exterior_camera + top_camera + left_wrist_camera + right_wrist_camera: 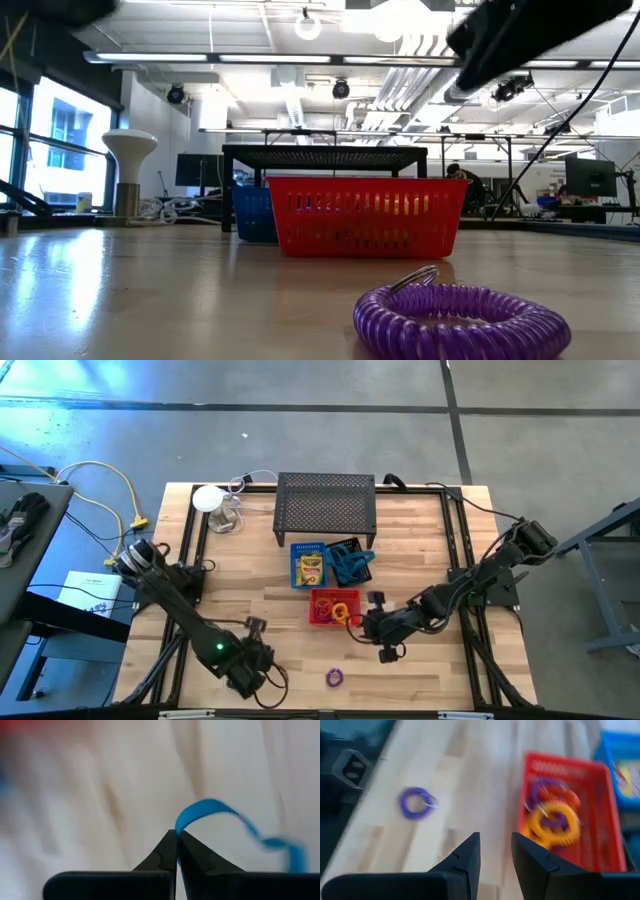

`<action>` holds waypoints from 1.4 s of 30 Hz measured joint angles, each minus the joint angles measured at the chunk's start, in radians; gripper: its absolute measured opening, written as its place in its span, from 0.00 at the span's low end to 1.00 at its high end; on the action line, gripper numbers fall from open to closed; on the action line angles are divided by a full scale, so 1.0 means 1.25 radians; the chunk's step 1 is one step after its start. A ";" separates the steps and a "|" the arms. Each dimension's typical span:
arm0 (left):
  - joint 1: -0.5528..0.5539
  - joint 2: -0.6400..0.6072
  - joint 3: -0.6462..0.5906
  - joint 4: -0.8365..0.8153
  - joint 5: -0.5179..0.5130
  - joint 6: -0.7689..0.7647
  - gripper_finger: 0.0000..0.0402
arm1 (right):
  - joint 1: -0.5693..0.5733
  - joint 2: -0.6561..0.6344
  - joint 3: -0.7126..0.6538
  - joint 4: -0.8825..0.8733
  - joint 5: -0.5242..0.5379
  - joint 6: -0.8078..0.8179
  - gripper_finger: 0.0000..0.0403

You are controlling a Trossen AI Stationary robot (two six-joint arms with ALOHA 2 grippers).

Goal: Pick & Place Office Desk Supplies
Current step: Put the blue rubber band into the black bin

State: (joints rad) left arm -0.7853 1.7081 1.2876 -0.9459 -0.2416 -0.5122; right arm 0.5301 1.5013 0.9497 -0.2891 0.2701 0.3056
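Note:
My left gripper (262, 682) is near the table's front edge, left of centre, pointing steeply down and shut on a thin blue looped cord (220, 810). My right gripper (495, 855) is open with nothing between its fingers. It hovers by the near right corner of the red bin (320, 596), which holds orange, yellow and purple rings (551, 817). A purple coiled ring (334, 678) lies flat on the wood near the front edge. The blue bin (297, 550) holds yellow printed boxes (311, 568). Bluish cords (350, 563) fill the black bin beside it. My left gripper pinches a short stretch of the blue cord (179, 836) between its two fingertips (165, 851). From there the cord arcs out past the tips in a slack curve and runs off to one side. The blur hides whether its far part (295, 857) touches the table.
A black mesh rack (326, 508) stands at the back centre behind the bins. A white lamp-like object (207, 498) and cables sit at the back left. Bare wood (440, 670) stretches along the front edge on both sides of the purple ring.

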 joint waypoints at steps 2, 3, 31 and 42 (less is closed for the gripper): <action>0.004 -0.018 0.032 0.009 -0.125 0.039 0.00 | 0.000 0.000 0.000 0.039 -0.029 -0.050 0.24; 0.005 -0.023 0.045 0.029 -0.190 0.060 0.00 | 0.000 0.000 0.000 0.056 -0.038 -0.076 0.24; 0.258 -0.021 0.058 0.536 -0.227 0.202 0.00 | -0.002 0.000 0.000 0.365 0.135 -0.572 0.24; 0.245 -0.021 0.058 0.536 -0.226 0.200 0.00 | -0.002 0.000 0.000 0.418 0.205 -0.625 0.24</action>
State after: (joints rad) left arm -0.4787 1.6821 1.3605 -0.2760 -0.5236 -0.2623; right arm 0.5274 1.5017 0.9497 0.2336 0.5269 -0.4763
